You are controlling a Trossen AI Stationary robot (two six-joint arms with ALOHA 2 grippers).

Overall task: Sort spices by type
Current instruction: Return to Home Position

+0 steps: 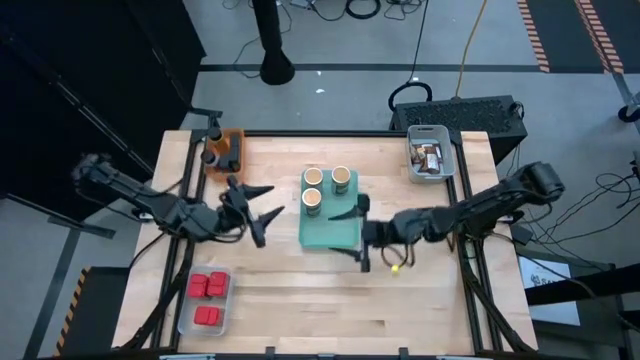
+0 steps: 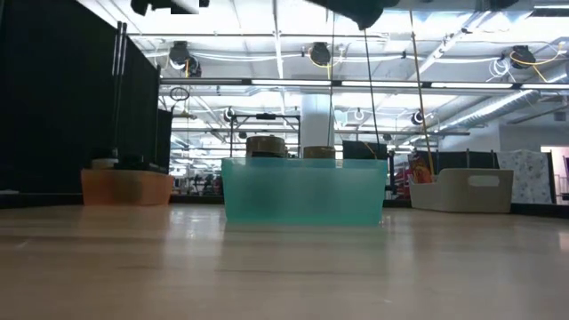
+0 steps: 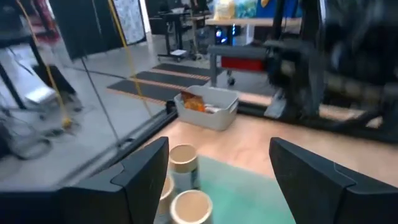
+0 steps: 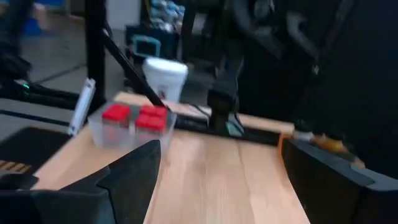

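From above, your left gripper [image 1: 266, 213] hovers over bare wood between the orange plastic bin [image 1: 237, 150] and the teal plastic bin [image 1: 335, 232], its pincer spread wide and holding nothing. Your right gripper [image 1: 349, 239] hangs at the teal bin's right side, also wide and empty. Three tan round jars with cream tops [image 1: 313, 178] stand in the teal bin's far half. Small dark jars [image 1: 213, 155] sit in the orange bin at the far left. Brown packets [image 1: 430, 156] lie in the grey bin [image 1: 412, 165] at the far right. Three red square boxes [image 1: 207, 317] rest in the clear tray [image 1: 187, 322] near the left front edge.

At table height, you see the teal bin in the middle with two jar tops above its rim, the orange bin to its left and the pale grey bin to its right.

Your left wrist camera looks between its spread fingers [image 3: 144, 179] at the tan jars, with the grey bin beyond.

Your right wrist camera looks between its spread fingers [image 4: 134, 177] at the red boxes in the clear tray.
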